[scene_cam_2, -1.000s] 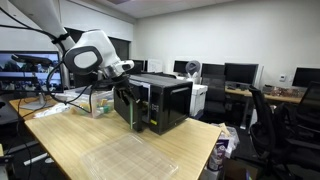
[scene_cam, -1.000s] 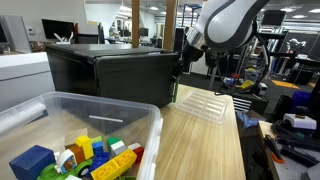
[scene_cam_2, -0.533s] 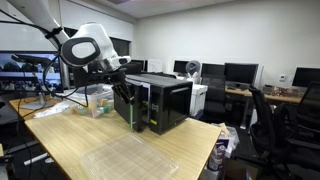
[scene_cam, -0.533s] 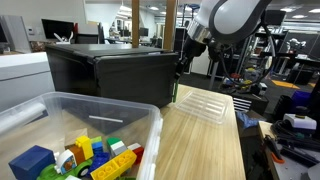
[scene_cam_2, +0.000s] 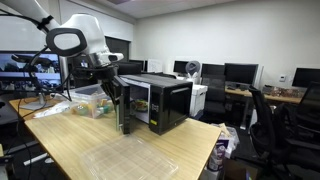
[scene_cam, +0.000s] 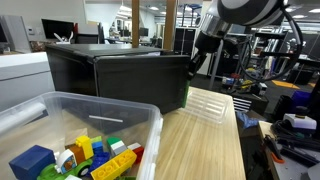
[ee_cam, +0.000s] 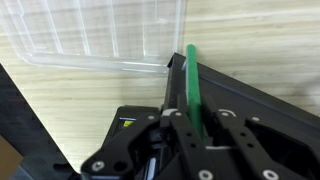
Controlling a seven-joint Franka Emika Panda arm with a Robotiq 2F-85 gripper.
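Microwave door (scene_cam_2: 122, 108) had swung wider from the microwave (scene_cam_2: 168, 100) on the bench (scene_cam_2: 70, 140) than half a second before, its green edge held in the narrow pincer (ee_cam: 197, 112), indicating that opening was well advanced.

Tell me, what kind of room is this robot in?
Probably an office or research lab: there are computer monitors on desks, an office chair, and a robot arm working over a wooden table.
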